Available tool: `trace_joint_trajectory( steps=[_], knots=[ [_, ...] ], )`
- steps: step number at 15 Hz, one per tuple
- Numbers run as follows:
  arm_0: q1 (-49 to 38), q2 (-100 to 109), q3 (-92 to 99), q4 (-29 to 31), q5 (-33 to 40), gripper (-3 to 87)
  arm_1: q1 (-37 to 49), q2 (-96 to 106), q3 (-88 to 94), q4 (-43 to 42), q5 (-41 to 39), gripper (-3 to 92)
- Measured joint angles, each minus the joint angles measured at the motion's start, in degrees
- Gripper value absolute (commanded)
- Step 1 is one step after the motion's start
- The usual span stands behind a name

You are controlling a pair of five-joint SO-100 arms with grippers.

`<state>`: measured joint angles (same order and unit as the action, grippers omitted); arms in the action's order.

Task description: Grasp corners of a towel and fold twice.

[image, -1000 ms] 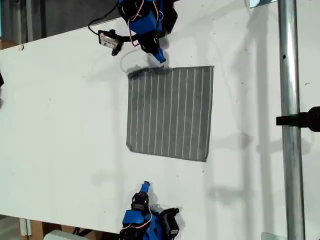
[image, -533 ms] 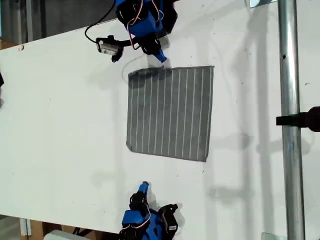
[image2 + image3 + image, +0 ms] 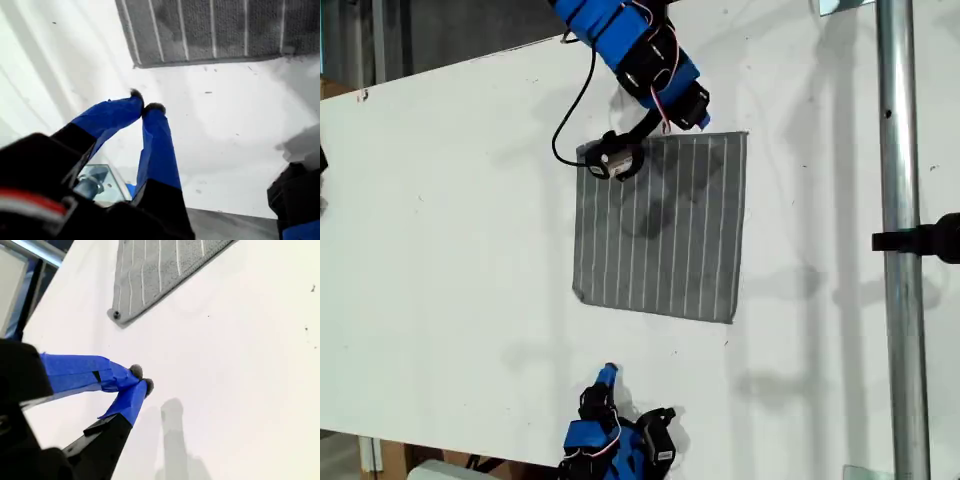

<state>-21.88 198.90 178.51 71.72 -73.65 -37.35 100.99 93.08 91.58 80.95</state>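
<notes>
The towel (image 3: 660,225), grey with white pinstripes, lies flat and unfolded on the white table (image 3: 440,250). My first gripper (image 3: 610,372) sits at the bottom of the exterior view, shut and empty, a short way from the towel's near corner (image 3: 582,295). The first wrist view shows its tips (image 3: 145,106) together on bare table in front of that corner (image 3: 136,64) of the towel (image 3: 210,30). My second gripper (image 3: 698,118) reaches in from the top of the exterior view, at the towel's upper edge. In the second wrist view it (image 3: 141,378) is shut and empty, apart from the towel (image 3: 150,270) and its corner (image 3: 116,316).
A vertical metal pole (image 3: 895,240) with a black clamp (image 3: 920,240) stands at the exterior view's right, and the pole (image 3: 30,250) also shows in the second wrist view. The second arm's camera (image 3: 615,160) hangs over the towel's upper part.
The second arm has swung toward the exterior view's right, and its camera now hangs over the towel's upper edge. The towel lies as before. The first arm has barely moved.
</notes>
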Motion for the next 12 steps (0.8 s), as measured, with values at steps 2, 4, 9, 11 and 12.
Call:
trace_joint_trajectory(
  steps=[2,4,9,11,12],
  knots=[
    [0.0,0.0,0.0,0.0,0.0,-2.7,0.0,-3.6,-6.86,1.76,-0.53,40.4],
    [0.0,0.0,0.0,0.0,0.0,-2.7,0.62,-3.96,-7.03,2.81,-0.53,41.3],
    [0.0,0.0,0.0,0.0,-0.09,-2.7,0.88,-11.69,-0.7,1.41,1.05,41.2],
    [0.0,0.0,0.0,0.0,-0.09,-2.7,0.18,-17.67,0.0,-1.76,1.23,40.4],
    [0.0,0.0,0.0,0.0,-0.09,-2.7,-0.09,-20.57,0.0,-3.52,1.85,39.7]
  ],
)
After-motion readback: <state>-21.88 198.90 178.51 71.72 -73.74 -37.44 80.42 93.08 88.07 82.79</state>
